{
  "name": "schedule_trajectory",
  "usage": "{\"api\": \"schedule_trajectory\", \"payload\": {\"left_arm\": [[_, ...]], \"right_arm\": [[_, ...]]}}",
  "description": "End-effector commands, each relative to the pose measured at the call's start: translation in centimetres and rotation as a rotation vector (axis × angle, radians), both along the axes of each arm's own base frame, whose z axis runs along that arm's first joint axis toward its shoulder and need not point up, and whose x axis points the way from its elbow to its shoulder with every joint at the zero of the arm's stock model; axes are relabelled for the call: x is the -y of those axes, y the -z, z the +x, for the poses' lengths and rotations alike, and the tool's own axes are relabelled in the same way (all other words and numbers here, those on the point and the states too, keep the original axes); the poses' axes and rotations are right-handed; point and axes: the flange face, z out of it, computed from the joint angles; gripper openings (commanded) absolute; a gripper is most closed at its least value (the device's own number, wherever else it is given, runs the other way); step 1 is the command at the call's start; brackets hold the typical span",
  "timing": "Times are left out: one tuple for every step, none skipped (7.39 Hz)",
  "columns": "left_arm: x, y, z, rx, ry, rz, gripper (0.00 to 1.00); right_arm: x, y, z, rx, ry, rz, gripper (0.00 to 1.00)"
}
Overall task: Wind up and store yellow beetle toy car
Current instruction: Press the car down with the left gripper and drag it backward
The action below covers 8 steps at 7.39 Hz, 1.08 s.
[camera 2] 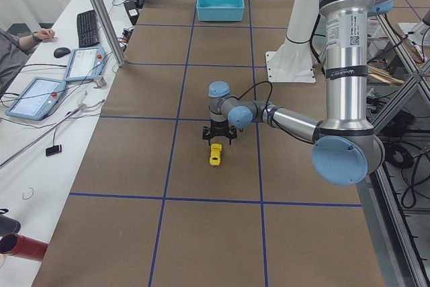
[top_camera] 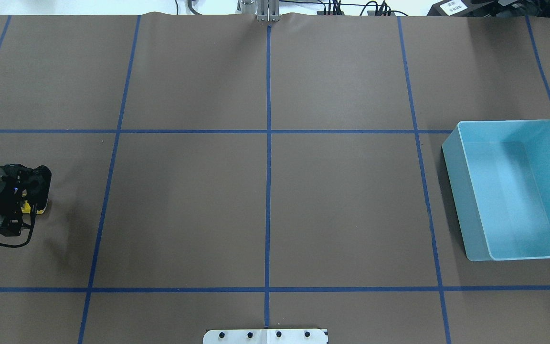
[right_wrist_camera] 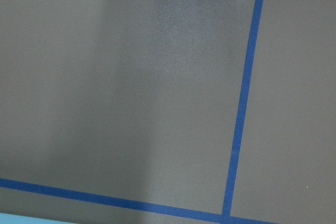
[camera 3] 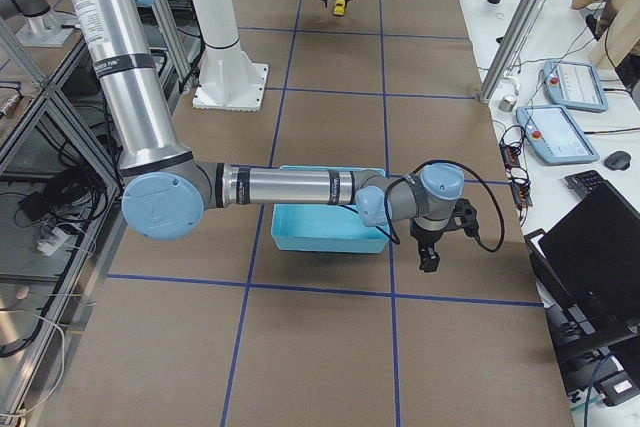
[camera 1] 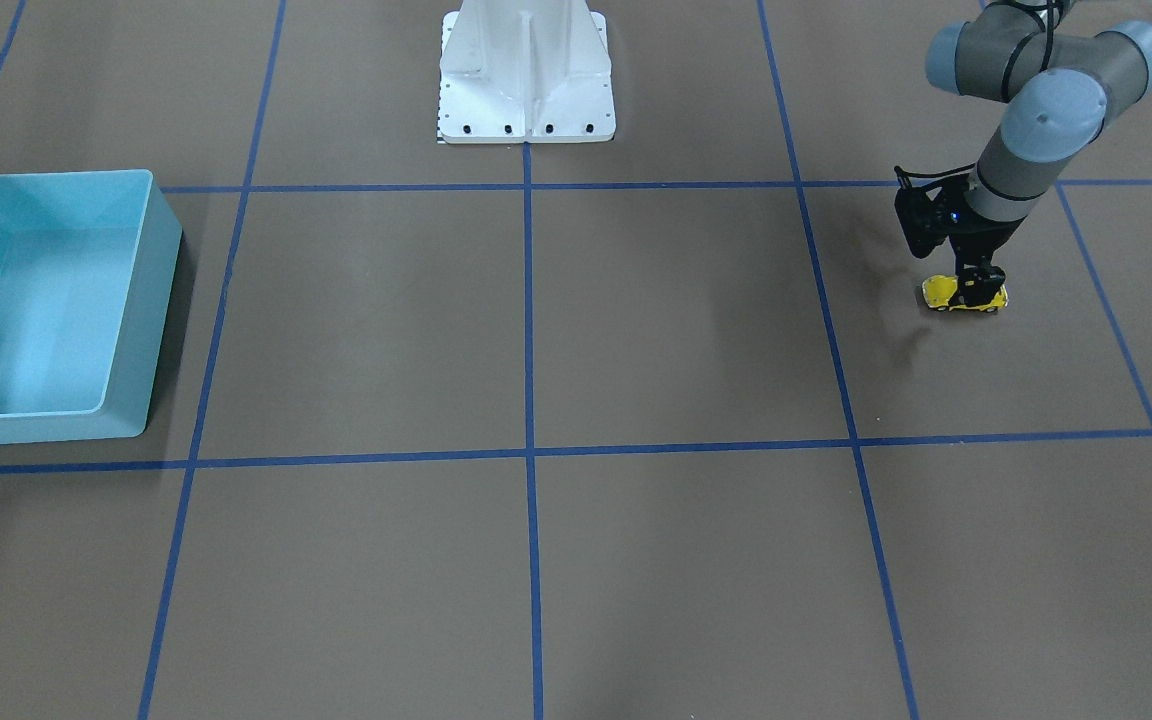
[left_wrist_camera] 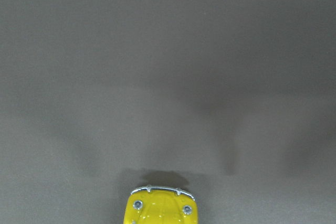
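Toy car (camera 1: pixel 962 294) sits on the table's left side, directly under the left gripper (camera 1: pixel 976 285), fingers open, not clamped on its body. Left wrist view shows only its front end. Right gripper (camera 3: pixel 428 259) hangs near the bin (camera 3: pixel 330 228); its opening cannot be told.

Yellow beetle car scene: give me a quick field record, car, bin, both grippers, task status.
car: yellow beetle toy car on the table, wheels down, at the robot's far left
bin: blue bin at the robot's far right, nothing visible inside
left gripper: left gripper down over the car, fingers open above it; not clamped on its body
right gripper: right gripper near the bin, seen best in the right side view, state not judged
task status: car not in the bin
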Motion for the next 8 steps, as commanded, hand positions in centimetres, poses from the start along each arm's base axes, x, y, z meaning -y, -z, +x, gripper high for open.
{"api": "schedule_trajectory", "payload": {"left_arm": [[0.2, -0.1, 0.0, 0.005, 0.006, 0.008, 1.0], [0.3, -0.2, 0.0, 0.013, 0.011, 0.013, 1.0], [0.5, -0.3, -0.2, 0.028, 0.023, 0.03, 1.0], [0.5, -0.4, -0.2, 0.031, 0.024, 0.03, 1.0], [0.7, -0.6, 0.1, 0.034, 0.022, 0.027, 1.0], [0.9, -1.0, 0.3, 0.037, 0.022, 0.024, 1.0], [1.1, -1.1, 0.8, 0.04, 0.02, 0.021, 1.0], [1.6, -1.3, 1.4, 0.042, 0.019, 0.019, 1.0]], "right_arm": [[0.0, 0.0, 0.0, 0.0, 0.0, 0.0, 1.0], [0.0, 0.0, 0.0, 0.0, 0.0, 0.0, 1.0], [0.0, 0.0, 0.0, 0.0, 0.0, 0.0, 1.0], [0.0, 0.0, 0.0, 0.0, 0.0, 0.0, 1.0], [0.0, 0.1, 0.0, 0.0, 0.0, 0.001, 1.0], [0.0, 0.0, 0.0, 0.0, 0.0, 0.0, 1.0], [0.0, 0.0, 0.0, 0.0, 0.0, 0.0, 1.0], [0.0, 0.0, 0.0, 0.0, 0.0, 0.0, 1.0]]}}
